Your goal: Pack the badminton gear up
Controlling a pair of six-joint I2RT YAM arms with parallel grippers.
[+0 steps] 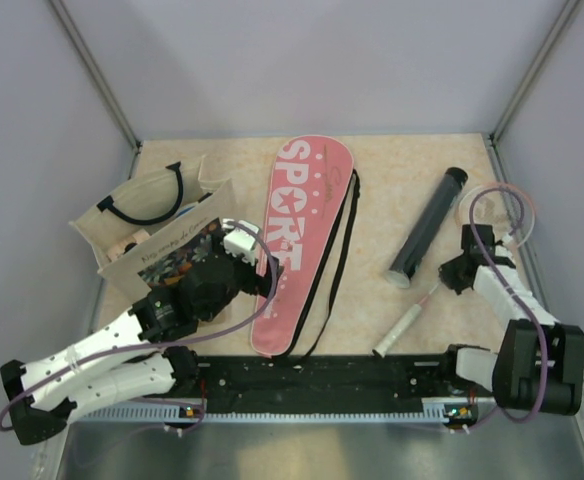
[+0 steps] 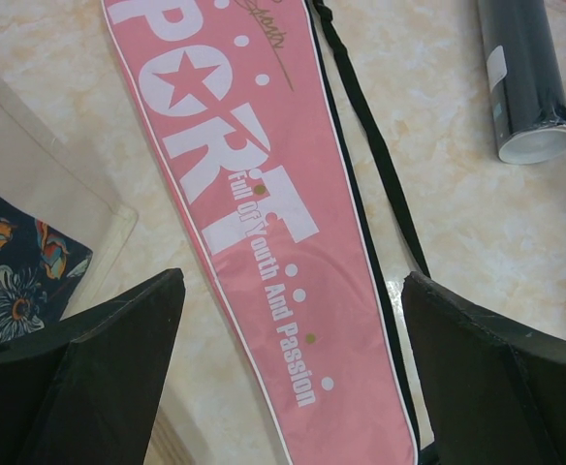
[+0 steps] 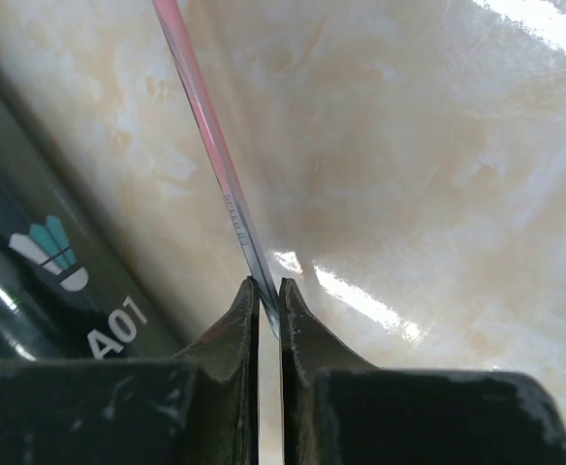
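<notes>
Left end effector [image 2: 291,291]: fingers spread wide, holding nothing. Directly below it the pink racket cover [image 2: 254,194] lies flat on the surface [image 2: 477,242]. Cover reads "SPORT", with small print "Full Of Youth And Passion". Black strap [image 2: 380,165] trails along the cover's right edge. Floral-print tote bag [image 2: 21,271] to its left.

Right end effector [image 3: 268,286]: fingers pinched on a thin racket shaft [image 3: 210,145], pink fading to silver; shaft lettering unreadable. Black tube [image 3: 31,281] just left, marked with a teal shuttlecock logo and "A01".

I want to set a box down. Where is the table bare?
Widest bare patch: between the black strap and the black tube. Crowded at left around the tote bag and left gripper, and at right where the right gripper clamps the racket.
</notes>
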